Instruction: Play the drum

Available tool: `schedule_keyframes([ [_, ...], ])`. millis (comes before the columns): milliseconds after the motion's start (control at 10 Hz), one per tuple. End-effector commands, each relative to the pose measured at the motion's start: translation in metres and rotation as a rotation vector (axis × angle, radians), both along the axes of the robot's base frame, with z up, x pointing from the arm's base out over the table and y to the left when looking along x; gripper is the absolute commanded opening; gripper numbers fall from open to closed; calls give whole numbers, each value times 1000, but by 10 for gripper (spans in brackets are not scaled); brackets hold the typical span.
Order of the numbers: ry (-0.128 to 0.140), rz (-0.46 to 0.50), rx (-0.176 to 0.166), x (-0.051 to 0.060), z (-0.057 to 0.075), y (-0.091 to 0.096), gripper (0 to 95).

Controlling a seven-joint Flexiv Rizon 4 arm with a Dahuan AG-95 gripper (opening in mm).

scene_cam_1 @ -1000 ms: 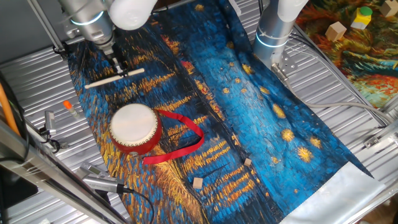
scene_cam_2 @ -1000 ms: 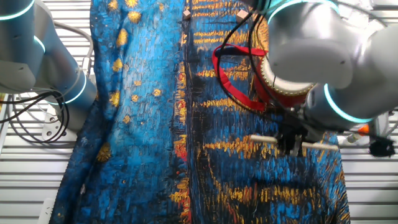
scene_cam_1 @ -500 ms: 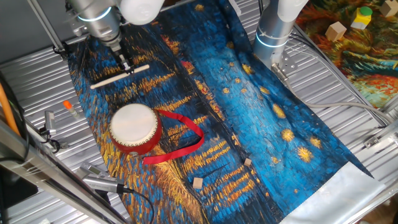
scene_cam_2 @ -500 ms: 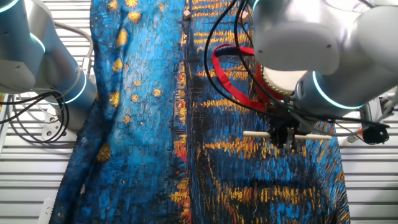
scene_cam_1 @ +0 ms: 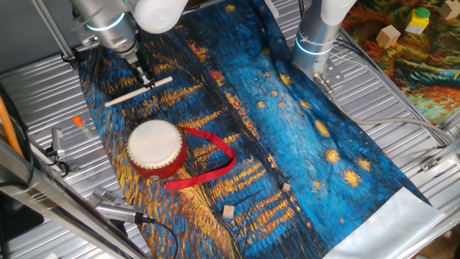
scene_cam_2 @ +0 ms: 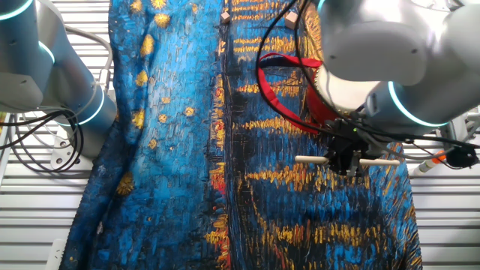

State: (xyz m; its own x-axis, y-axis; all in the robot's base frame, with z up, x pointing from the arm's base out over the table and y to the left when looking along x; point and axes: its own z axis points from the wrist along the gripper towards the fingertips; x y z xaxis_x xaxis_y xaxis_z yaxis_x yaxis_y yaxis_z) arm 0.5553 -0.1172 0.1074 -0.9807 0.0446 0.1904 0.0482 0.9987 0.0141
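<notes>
The drum [scene_cam_1: 156, 147] stands on the blue painted cloth, cream skin up, red side, with its red ribbon [scene_cam_1: 215, 162] trailing to the right. In the other fixed view the drum [scene_cam_2: 341, 94] is mostly hidden behind the arm; its ribbon [scene_cam_2: 281, 94] shows. My gripper [scene_cam_1: 146, 79] is shut on a thin pale wooden stick [scene_cam_1: 138, 91], holding it near its middle, level and well above the cloth, beyond the drum. It also shows in the other fixed view: gripper [scene_cam_2: 349, 163], stick [scene_cam_2: 311, 159].
A second grey arm base [scene_cam_1: 316, 36] stands at the cloth's far edge. Small wooden blocks [scene_cam_1: 229, 211] lie on the cloth near the front. An orange-tipped tool [scene_cam_1: 80, 124] lies on the metal table left of the drum. Coloured blocks [scene_cam_1: 418, 20] sit far right.
The gripper with the stick has shifted slightly, to the right and then a little toward the drum; the stick stays gripped and level. The drum has not moved.
</notes>
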Motion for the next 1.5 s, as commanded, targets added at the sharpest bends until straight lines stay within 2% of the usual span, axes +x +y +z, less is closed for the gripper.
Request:
schedule_keyframes([
  [100,-1,-28,-11,-1,0,0,0],
  [200,-18,-34,-12,-1,0,0,0],
  [400,-32,-31,-11,-1,0,0,0],
  [800,-36,-32,-10,-1,0,0,0],
  [1000,-21,-43,-14,-1,0,0,0],
  [1100,-22,-46,-17,-1,0,0,0],
  [1300,-43,-53,-18,-1,0,0,0],
  [1500,-43,-56,-17,-1,0,0,0],
])
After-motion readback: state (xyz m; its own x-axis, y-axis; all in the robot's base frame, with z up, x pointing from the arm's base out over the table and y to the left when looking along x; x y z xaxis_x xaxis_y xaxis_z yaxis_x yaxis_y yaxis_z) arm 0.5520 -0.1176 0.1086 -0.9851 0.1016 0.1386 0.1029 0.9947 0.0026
